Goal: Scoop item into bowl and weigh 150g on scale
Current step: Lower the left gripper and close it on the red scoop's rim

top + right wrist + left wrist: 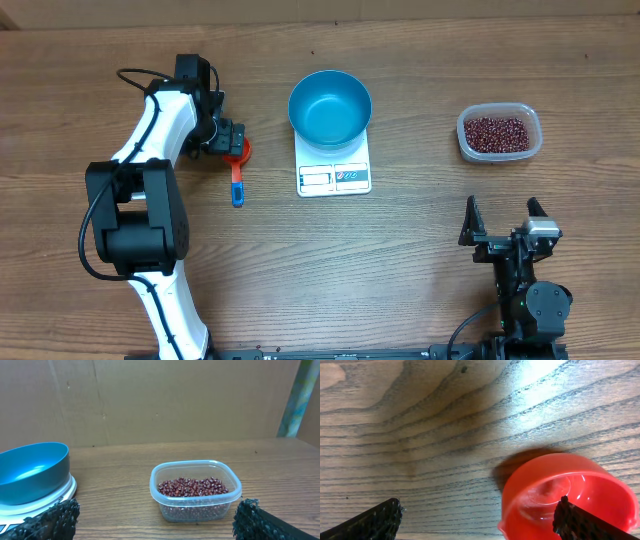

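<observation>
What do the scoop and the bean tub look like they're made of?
Scoop: probably moulded plastic, glossy red; bright highlights sit on its smooth inner wall, and the rim looks slightly translucent.
Tub: thin clear plastic, going by the beans showing through its wall and its soft rolled rim.

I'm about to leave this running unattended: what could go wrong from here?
The left gripper hangs open with one finger over the cup of the scoop, not its handle; closing there may tip or flick it. The bowl overhangs the scale, so a bump could shift it. The beans sit in a tub on the bowl's other side, so loaded scoops might spill in transit.
</observation>
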{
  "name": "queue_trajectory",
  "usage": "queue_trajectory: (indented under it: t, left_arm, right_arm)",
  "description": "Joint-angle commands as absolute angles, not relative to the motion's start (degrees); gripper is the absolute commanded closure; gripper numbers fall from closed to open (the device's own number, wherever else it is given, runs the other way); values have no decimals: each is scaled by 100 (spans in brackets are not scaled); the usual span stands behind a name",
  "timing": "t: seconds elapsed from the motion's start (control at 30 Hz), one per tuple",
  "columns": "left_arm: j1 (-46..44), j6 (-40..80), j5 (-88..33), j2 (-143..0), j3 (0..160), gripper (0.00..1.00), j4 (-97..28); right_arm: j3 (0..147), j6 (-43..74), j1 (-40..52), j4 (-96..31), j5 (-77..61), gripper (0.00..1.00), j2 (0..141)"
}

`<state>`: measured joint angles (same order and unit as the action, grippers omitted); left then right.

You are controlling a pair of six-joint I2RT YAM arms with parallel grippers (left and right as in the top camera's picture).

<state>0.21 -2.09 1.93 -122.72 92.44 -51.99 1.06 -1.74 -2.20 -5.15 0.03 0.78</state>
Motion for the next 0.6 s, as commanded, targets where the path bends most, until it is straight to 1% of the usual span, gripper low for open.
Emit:
queue_trajectory:
  t: [0.0, 0.37, 0.4, 0.43, 0.5, 0.57]
  left_arm:
    - [-3, -259, 143, -12326, 9386, 1, -5179]
    - [-3, -257, 143, -12326, 9386, 0, -5168]
    - [-3, -257, 143, -12326, 9386, 3, -5168]
    - [-3, -257, 143, -12326, 9386, 10, -5170]
    - [-3, -257, 141, -12326, 9386, 19, -5175]
    - [-3, -255, 141, -12326, 9386, 22, -5175]
  right_arm:
    - [45, -200, -189, -484, 32, 0, 19]
    - [45, -200, -187, -484, 34, 0, 19]
    - [45, -200, -187, -484, 32, 0, 19]
    - [45, -200, -187, -484, 32, 0, 19]
    - [45, -200, -189, -484, 32, 0, 19]
    - [45, -200, -187, -484, 32, 0, 19]
